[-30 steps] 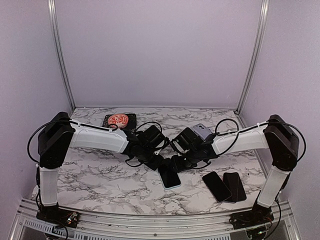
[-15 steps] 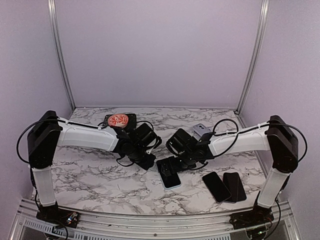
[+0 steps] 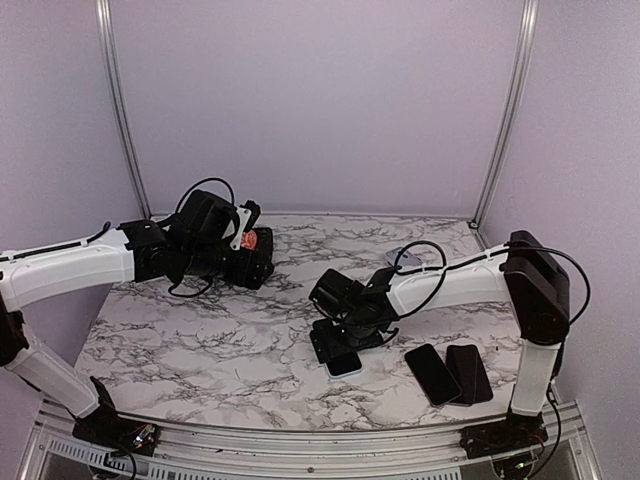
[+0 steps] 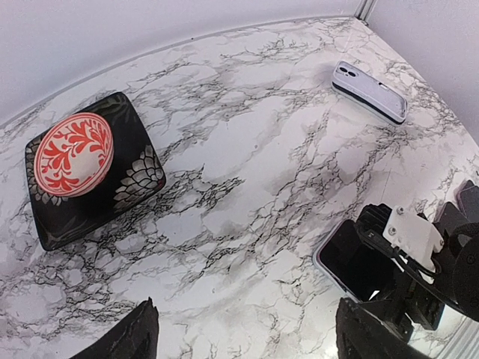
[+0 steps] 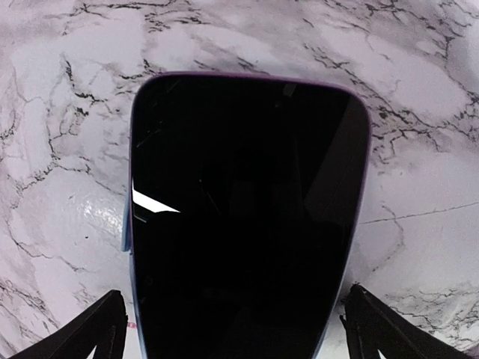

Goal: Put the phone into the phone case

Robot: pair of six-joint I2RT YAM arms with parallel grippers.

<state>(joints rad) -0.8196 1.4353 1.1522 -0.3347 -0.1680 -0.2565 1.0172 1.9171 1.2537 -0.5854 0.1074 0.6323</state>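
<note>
1. Right gripper (image 5: pixel 233 329): fingers spread wide, one tip at each lower corner of the right wrist view, holding nothing; it hangs directly over the phone (image 5: pixel 243 217).
2. Phone: lies flat, dark screen up, in the centre of the right wrist view; a pale lilac rim, the phone case (image 5: pixel 129 232), shows along its edges. In the top view it sits at lower centre of the marble table (image 3: pixel 200 350), partly under the right gripper (image 3: pixel 335 340).
3. Left gripper (image 4: pixel 243 340): fingers spread apart, nothing between them, raised at upper left of the top view (image 3: pixel 255 262).
4. Black dish (image 4: pixel 90 168) with a red-and-white patterned round item (image 4: pixel 73 153): left in the left wrist view.
5. White cased phone (image 4: pixel 369 90): upper right in that view.
6. Two dark phones (image 3: pixel 450 372): side by side, lower right in the top view.
</note>
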